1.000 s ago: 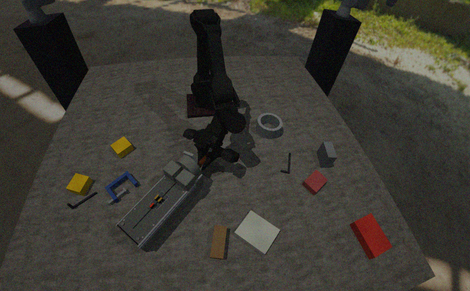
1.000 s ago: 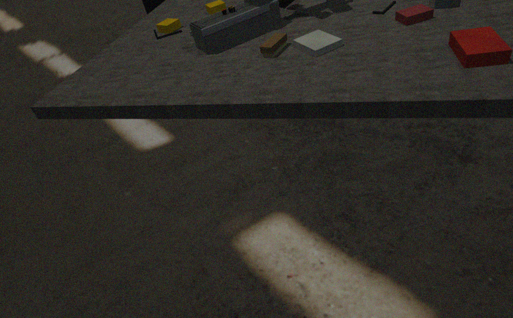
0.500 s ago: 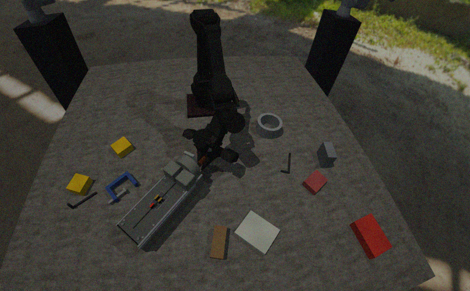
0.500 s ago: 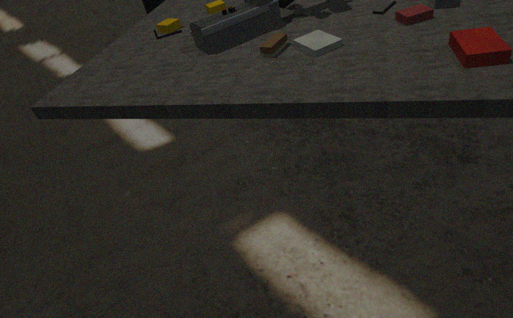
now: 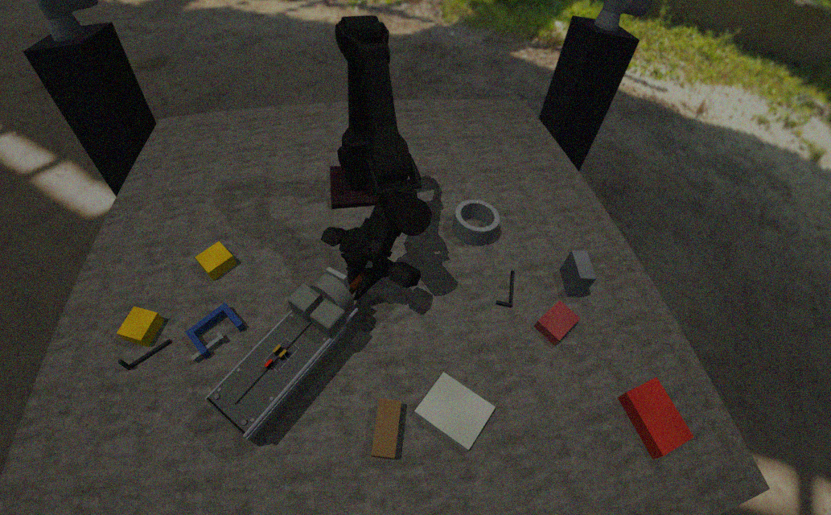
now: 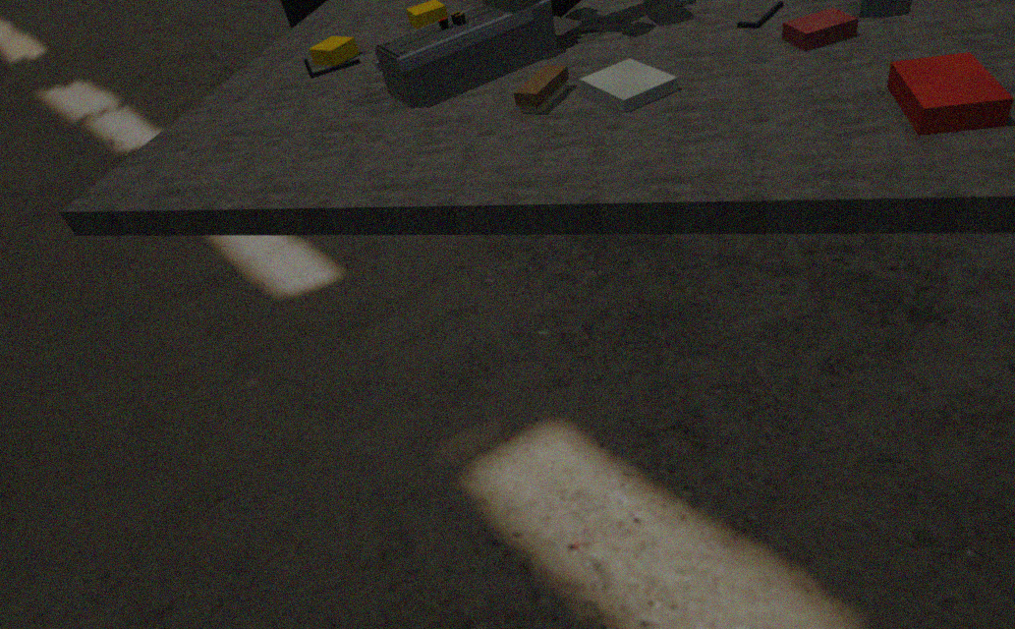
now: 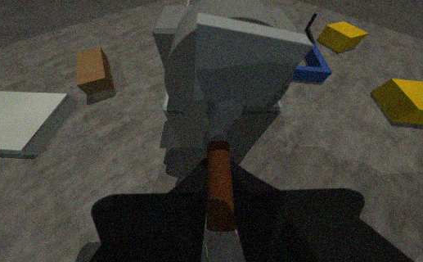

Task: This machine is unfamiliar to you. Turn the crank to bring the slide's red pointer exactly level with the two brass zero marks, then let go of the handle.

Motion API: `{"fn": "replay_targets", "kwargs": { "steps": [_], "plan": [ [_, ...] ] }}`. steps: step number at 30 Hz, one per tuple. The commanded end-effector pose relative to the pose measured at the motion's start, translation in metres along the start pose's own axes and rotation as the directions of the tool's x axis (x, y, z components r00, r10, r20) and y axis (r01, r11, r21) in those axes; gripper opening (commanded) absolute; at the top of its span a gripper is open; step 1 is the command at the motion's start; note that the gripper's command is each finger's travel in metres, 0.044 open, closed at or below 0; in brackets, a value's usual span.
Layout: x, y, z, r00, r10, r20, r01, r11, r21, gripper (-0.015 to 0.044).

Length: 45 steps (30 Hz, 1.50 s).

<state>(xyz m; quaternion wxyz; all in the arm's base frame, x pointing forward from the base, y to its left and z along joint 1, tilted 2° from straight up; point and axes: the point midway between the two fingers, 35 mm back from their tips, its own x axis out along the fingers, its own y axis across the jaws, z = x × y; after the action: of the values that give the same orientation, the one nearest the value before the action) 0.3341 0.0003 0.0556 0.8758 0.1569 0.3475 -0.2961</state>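
The machine is a long grey box with a slotted top plate (image 5: 258, 377) in the top view, and its side wall (image 6: 479, 66) shows in the exterior view. The red pointer (image 5: 269, 363) sits on the slot, a little toward the lower-left end from the brass zero marks (image 5: 279, 351); it is not level with them. Grey blocks (image 5: 327, 314) stand at the crank end. My gripper (image 7: 215, 162) is shut on the orange-brown crank handle (image 7: 219, 172) (image 5: 357, 281). The grey crank arm (image 7: 249, 53) stands beyond it in the wrist view. The dark fingers hide part of the handle in the top view.
A blue bracket (image 5: 195, 332) and yellow blocks (image 5: 215, 258) (image 5: 141, 324) lie left of the machine. A brown block (image 5: 386, 428) and white slab (image 5: 454, 409) lie in front. A grey ring (image 5: 477, 240), black hex key (image 5: 512, 287) and red blocks (image 5: 557, 321) (image 5: 656, 415) are to the right.
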Motion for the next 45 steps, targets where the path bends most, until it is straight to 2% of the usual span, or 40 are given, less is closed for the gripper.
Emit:
{"fn": "replay_targets", "kwargs": {
  "steps": [1,45],
  "plan": [
    [0.001,-0.009,-0.001,1.000,-0.022,0.002,0.022,1.000,-0.003,0.0000],
    [-0.008,-0.027,0.008,1.000,-0.023,0.002,0.023,1.000,-0.004,0.0000]
  ]
}}
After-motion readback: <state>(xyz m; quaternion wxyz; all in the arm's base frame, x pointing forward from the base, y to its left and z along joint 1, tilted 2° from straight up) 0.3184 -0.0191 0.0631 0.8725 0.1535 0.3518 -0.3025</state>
